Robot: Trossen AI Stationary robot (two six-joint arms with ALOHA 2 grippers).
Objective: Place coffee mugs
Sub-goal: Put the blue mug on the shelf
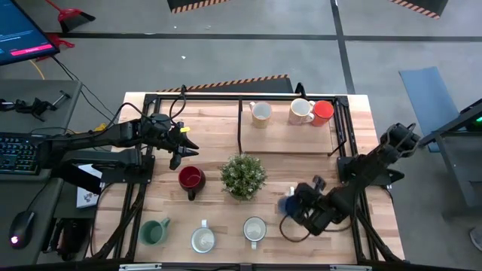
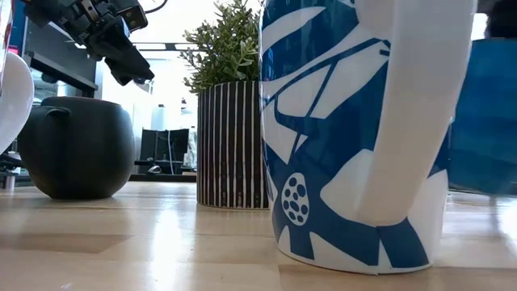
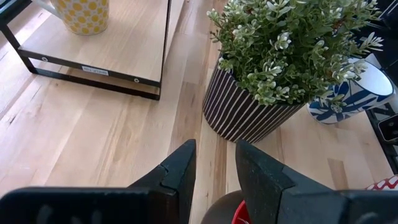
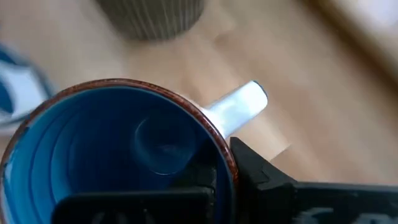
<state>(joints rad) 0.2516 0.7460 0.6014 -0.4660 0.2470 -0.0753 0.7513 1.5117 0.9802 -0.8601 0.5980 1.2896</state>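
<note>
While the left arm waited above the table's left half, the right gripper (image 4: 221, 171) was clamped shut on the rim of the blue mug (image 4: 118, 155) — one finger inside the bowl, the other outside against the wall. Seen from overhead, that blue mug (image 1: 287, 204) sat near the front right of the wooden table (image 1: 211, 158), just right of the potted plant (image 1: 242, 175) at the centre.

The left gripper (image 1: 181, 147) hovered behind the dark red mug (image 1: 190, 178), its fingers (image 3: 180, 171) parted by a narrow gap and holding nothing.

Along the front edge stood three more mugs in a row: a green mug (image 1: 154, 232), a pale mug (image 1: 203, 239) and a blue-and-white patterned mug (image 1: 254, 229). At the back, on a low shelf with a black frame (image 1: 286, 128), stood a yellow-dotted mug (image 1: 260, 114), a cream mug (image 1: 301, 111) and an orange-red mug (image 1: 323, 112) — the last two touching or nearly so.

From table height, the patterned mug filled the foreground, with the plant's striped pot (image 2: 230, 145) behind it.
</note>
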